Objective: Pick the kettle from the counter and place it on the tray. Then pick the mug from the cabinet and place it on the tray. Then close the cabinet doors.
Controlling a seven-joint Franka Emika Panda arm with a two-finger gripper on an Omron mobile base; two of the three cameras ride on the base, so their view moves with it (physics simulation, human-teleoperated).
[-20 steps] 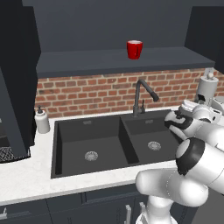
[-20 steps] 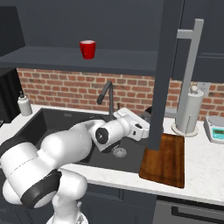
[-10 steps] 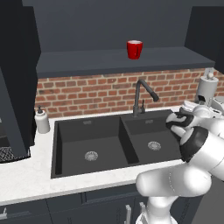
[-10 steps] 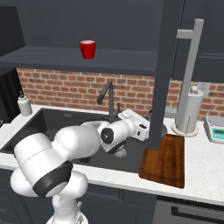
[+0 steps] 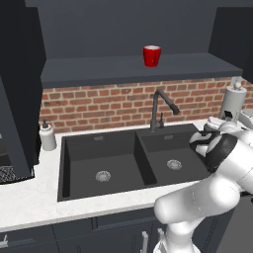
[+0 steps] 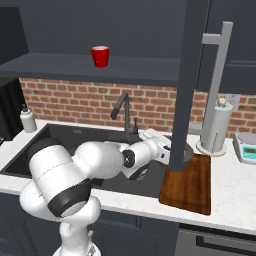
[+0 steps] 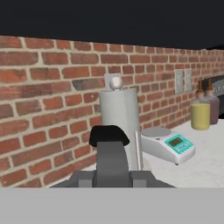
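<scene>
Red brick lines the wall behind a white speckled stone counter [image 5: 29, 200] with a matte black double sink [image 5: 123, 163] and a dark curved tap [image 5: 160, 106]. A small bright red mug [image 5: 151, 55], cylindrical with a white inside, stands on the dark shelf of the charcoal wall cabinet [image 5: 133, 69], high above the sink and well apart from the arm. One tall panelled cabinet door [image 6: 187, 85] stands open, its long silver bar handle [image 6: 216, 85] running vertically.

To the right of the sink lies a flat brown wooden tray [image 6: 187, 187], its grain glossy. The white arm reaches low across the sink toward the tray's far end. There the gripper [image 7: 111, 168] is narrowed around the black arched handle [image 7: 108, 135] of the dark grey metal kettle [image 6: 186, 153], which sits at the far edge of the tray, mostly hidden behind the open door. Whether the kettle rests on the board or hangs just above it cannot be told.

Just beyond the kettle stands a tall white paper-towel roll [image 7: 118, 124] on a post with a round knob. To its right sit a white kitchen scale [image 7: 166, 144] with a teal display and two bottles [image 7: 203, 109]. A white soap dispenser [image 5: 47, 136] stands at the far left.
</scene>
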